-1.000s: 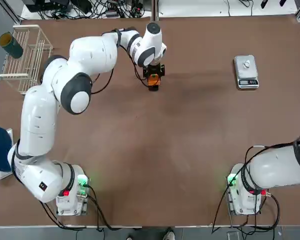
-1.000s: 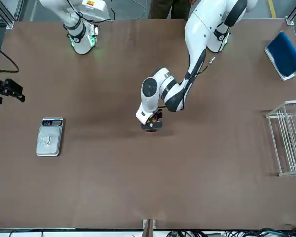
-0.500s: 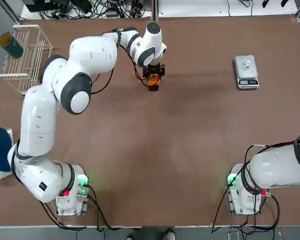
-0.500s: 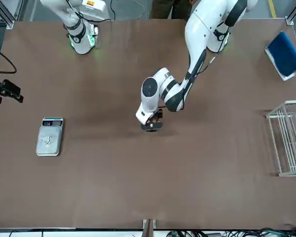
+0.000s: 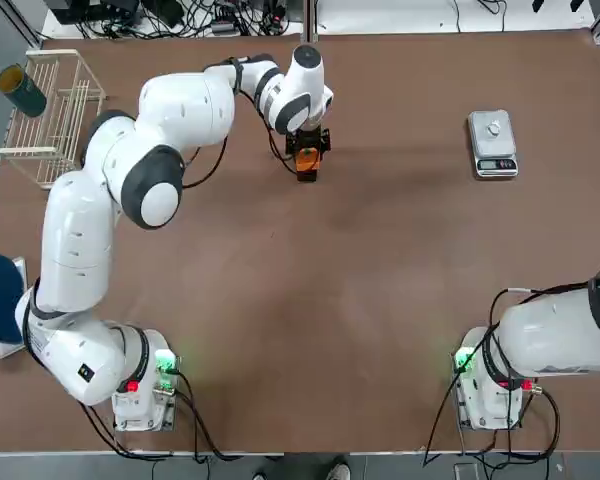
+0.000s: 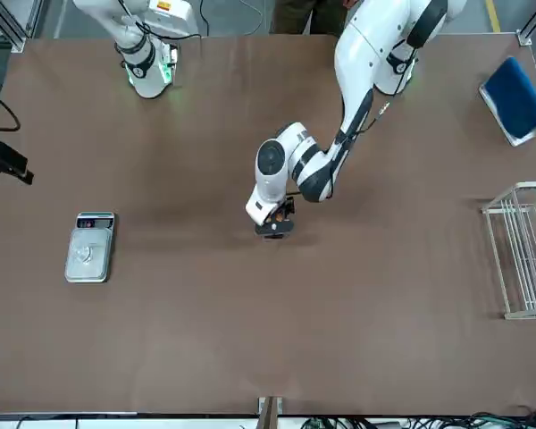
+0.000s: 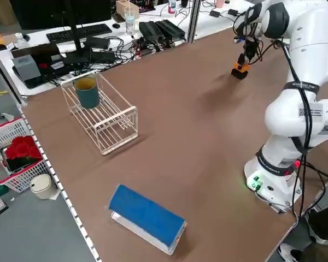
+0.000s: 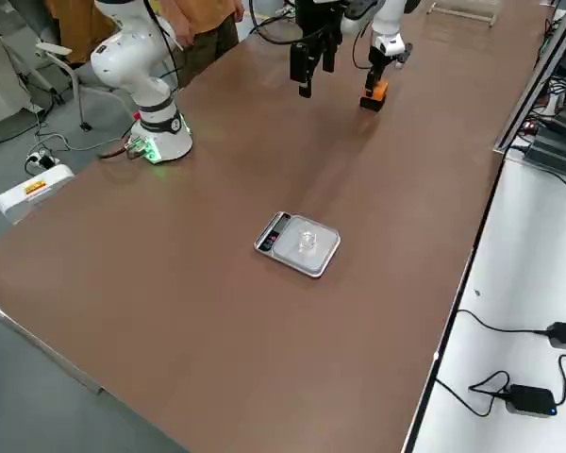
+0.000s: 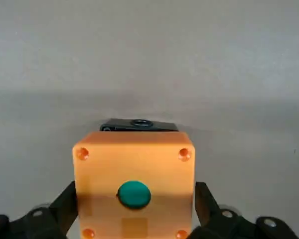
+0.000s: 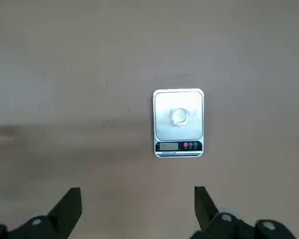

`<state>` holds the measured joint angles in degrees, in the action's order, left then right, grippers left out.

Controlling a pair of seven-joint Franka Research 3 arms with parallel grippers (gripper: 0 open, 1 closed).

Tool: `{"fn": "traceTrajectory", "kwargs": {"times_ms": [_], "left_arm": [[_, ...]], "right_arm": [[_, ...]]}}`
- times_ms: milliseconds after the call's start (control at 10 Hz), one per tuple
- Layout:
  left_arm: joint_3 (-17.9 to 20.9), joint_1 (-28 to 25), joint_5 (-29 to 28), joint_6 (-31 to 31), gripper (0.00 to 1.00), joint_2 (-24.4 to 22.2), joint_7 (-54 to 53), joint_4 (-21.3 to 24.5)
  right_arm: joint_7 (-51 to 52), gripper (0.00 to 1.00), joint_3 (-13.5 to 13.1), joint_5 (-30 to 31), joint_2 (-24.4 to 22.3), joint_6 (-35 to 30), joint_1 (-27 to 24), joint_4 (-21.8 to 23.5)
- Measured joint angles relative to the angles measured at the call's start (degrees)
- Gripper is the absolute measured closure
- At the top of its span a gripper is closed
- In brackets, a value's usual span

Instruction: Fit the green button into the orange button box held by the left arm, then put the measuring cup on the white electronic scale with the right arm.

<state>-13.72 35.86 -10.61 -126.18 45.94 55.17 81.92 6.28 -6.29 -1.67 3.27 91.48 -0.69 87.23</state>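
Both steps look done: the left tool point(image 9: 134, 219) stands spread around the orange button box point(image 9: 134, 184), the green button point(image 9: 134, 193) seated in it; rightward, the measuring cup point(image 10: 180, 115) sits on the white electronic scale point(image 10: 178, 122), right tool point(image 10: 134, 214) spread. Next, only withdrawal seems needed.

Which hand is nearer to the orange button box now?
Left. The left hand sits open around the orange button box; the right hand hangs well away from it, above the table.

Left arm stretched far across the table, left gripper point(image 9: 134, 219) pointing down, fingers parted, right gripper point(image 10: 138, 209) raised, fingers wide apart.
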Motion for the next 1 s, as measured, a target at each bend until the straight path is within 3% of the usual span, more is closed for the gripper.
{"fn": "traceTrajectory", "kwargs": {"times_ms": [1000], "left_arm": [[0.05, -0.40, 0.00, 0.42, 0.01, -0.01, 0.00, -0.58]], "right_arm": [[-0.32, 0.00, 2.67, 0.23, -0.61, -2.10, -0.51, -0.01]]}}
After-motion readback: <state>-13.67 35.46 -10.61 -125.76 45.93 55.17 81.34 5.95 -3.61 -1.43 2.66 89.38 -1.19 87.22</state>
